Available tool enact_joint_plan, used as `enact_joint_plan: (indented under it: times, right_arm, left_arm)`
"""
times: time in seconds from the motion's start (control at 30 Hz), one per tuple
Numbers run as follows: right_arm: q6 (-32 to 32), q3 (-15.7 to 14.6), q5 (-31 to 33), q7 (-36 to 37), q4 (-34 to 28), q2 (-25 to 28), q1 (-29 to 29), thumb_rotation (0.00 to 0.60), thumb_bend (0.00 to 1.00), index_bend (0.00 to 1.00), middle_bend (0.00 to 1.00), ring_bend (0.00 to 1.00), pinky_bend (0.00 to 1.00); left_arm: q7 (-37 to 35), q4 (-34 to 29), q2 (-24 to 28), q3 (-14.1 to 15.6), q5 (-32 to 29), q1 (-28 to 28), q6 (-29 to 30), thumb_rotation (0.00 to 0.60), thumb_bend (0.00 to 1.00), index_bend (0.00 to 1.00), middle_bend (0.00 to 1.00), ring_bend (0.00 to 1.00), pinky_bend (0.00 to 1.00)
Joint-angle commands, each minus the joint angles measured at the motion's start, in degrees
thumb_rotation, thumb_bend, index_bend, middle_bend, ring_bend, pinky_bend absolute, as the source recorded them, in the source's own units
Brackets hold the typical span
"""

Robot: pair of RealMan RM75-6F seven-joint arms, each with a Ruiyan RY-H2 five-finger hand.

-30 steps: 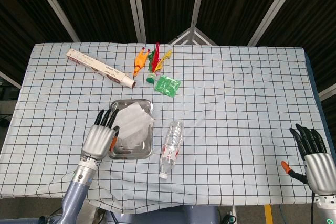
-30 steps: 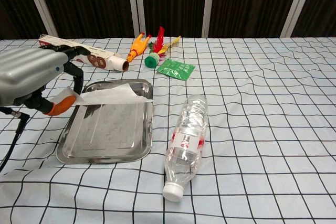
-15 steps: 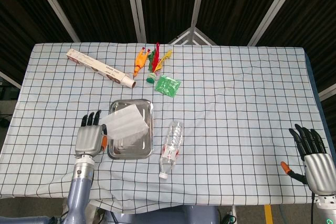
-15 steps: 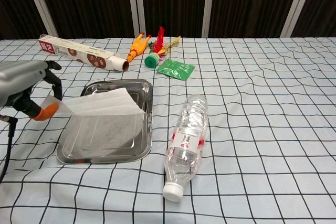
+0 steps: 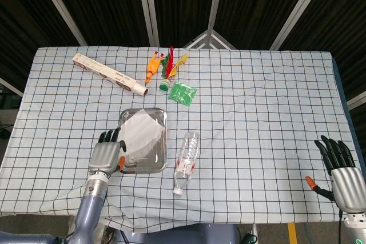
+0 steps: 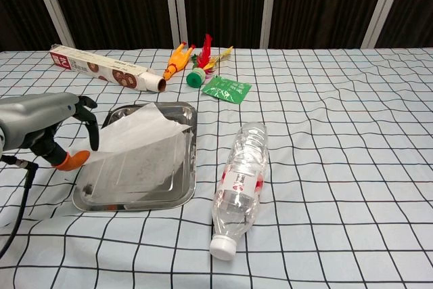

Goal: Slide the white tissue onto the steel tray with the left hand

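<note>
The white tissue (image 5: 140,131) lies tilted over the steel tray (image 5: 155,164), its right edge down in the tray and its left side raised. My left hand (image 5: 106,155) is at the tray's left rim and pinches the tissue's left edge between thumb and fingers. In the chest view the left hand (image 6: 49,124) holds the tissue (image 6: 132,142) lifted above the tray (image 6: 135,202). My right hand (image 5: 343,168) rests far off at the front right, fingers spread and holding nothing.
A clear plastic bottle (image 5: 186,161) lies just right of the tray. At the back are a long box of wrap (image 5: 108,74), an orange rubber toy (image 5: 152,67), a feathered shuttlecock (image 5: 166,78) and a green packet (image 5: 183,93).
My left hand first drew back to the left with the tissue, then came back toward the tray's left rim. The tissue now covers more of the tray. The right hand stayed still.
</note>
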Motion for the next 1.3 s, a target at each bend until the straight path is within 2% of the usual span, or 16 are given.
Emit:
enact_joint_plan:
  times: [0.03, 0.17, 0.33, 0.4, 0.53, 0.67, 0.77, 0.9, 1.3]
  right_arm:
    - [0.0, 0.0, 0.1, 0.2, 0.1, 0.1, -0.1, 0.6, 0.29, 0.0, 0.0, 0.0, 0.0]
    - [0.1, 0.0, 0.0, 0.3, 0.1, 0.0, -0.1, 0.6, 0.29, 0.0, 0.0, 0.0, 0.0]
    - [0.0, -0.1, -0.1, 0.0, 0.0, 0.0, -0.1, 0.6, 0.29, 0.0, 0.0, 0.0, 0.0]
    - [0.0, -0.1, -0.1, -0.2, -0.1, 0.0, -0.1, 0.6, 0.29, 0.0, 0.0, 0.0, 0.0]
    - [-0.1, -0.1, -0.1, -0.3, -0.1, -0.1, -0.1, 0.6, 0.29, 0.0, 0.0, 0.0, 0.0]
    - [-0.2, -0.1, 0.0, -0.3, -0.2, 0.0, 0.0, 0.6, 0.29, 0.0, 0.0, 0.0, 0.0]
    - [-0.2, -0.1, 0.1, -0.2, -0.2, 0.0, -0.1, 0.6, 0.29, 0.0, 0.0, 0.0, 0.0]
    - [-0.3, 0.0, 0.3, 0.0, -0.2, 0.1, 0.0, 0.6, 0.29, 0.0, 0.0, 0.0, 0.0]
    - [-0.4, 0.0, 0.4, 0.2, -0.2, 0.1, 0.0, 0.6, 0.29, 0.0, 0.0, 0.0, 0.0]
  left_arm:
    - [-0.1, -3.1, 3.6, 2.8, -0.6, -0.2, -2.2, 0.6, 0.4, 0.18, 0.0, 0.0, 0.0]
    - [-1.9, -4.9, 6.7, 3.5, -1.5, -0.4, -4.7, 0.6, 0.31, 0.01, 0.0, 0.0, 0.0]
    - [-6.1, -6.9, 13.2, 4.2, -2.2, -1.4, -11.6, 0.6, 0.31, 0.0, 0.0, 0.0, 0.0]
    - [-6.2, -7.0, 16.5, 4.7, -2.5, -2.8, -15.4, 0.6, 0.35, 0.0, 0.0, 0.0, 0.0]
    - [-3.9, -5.2, 23.3, 6.6, -2.2, -7.1, -23.3, 0.6, 0.51, 0.0, 0.0, 0.0, 0.0]
    - [-2.8, -2.5, 26.6, 8.3, -3.6, -11.4, -30.1, 0.6, 0.58, 0.0, 0.0, 0.0, 0.0]
    - [-2.0, 0.3, 27.6, 9.8, -5.1, -15.0, -34.8, 0.6, 0.6, 0.0, 0.0, 0.0, 0.0]
    - [-1.2, 3.2, 27.4, 11.6, -7.2, -19.1, -37.7, 0.6, 0.61, 0.0, 0.0, 0.0, 0.0]
    - [-0.9, 7.7, 21.4, 17.8, -11.1, -25.0, -35.2, 0.6, 0.63, 0.0, 0.0, 0.0, 0.0]
